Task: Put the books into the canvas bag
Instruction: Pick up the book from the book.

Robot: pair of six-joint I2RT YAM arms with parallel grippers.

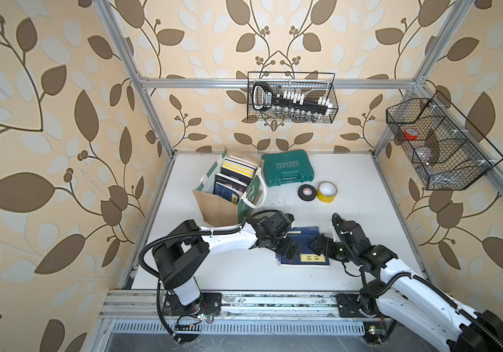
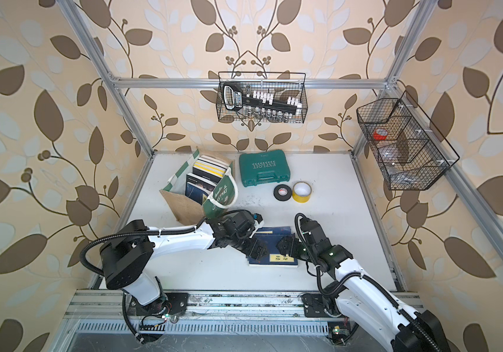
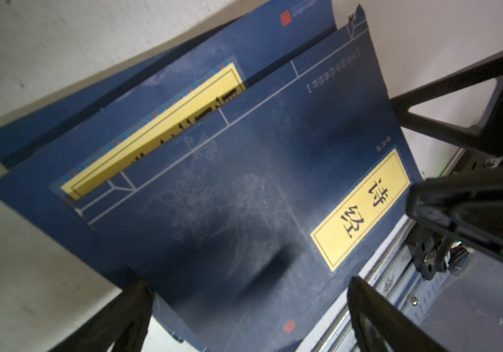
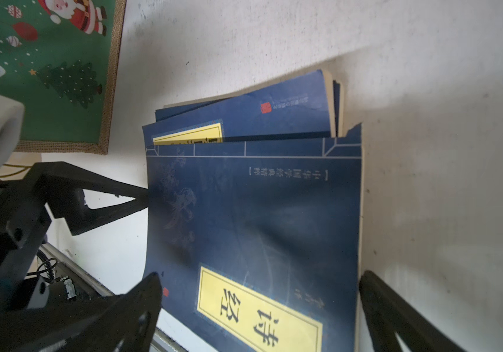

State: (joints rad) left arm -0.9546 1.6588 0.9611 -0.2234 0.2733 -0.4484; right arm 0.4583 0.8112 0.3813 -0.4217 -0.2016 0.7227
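The canvas bag [image 1: 224,208] [image 2: 187,208] stands open at the back left of the table, with several books [image 1: 235,179] [image 2: 204,179] upright inside. Three navy books [image 1: 305,243] [image 2: 274,240] lie stacked flat near the front centre. The top one [image 3: 244,198] [image 4: 259,213] has a yellow label. My left gripper [image 1: 288,253] [image 3: 248,289] is open over the stack's left edge. My right gripper [image 1: 317,247] [image 4: 259,283] is open over its right edge, the label between its fingers. Neither holds anything. In the right wrist view, a left finger [image 4: 116,201] meets the top book's edge.
A green plastic tool case [image 1: 288,167] lies right of the bag. A black tape roll [image 1: 307,192] and a yellow tape roll [image 1: 327,192] sit in front of it. Wire baskets hang on the back wall [image 1: 291,97] and the right frame [image 1: 439,143].
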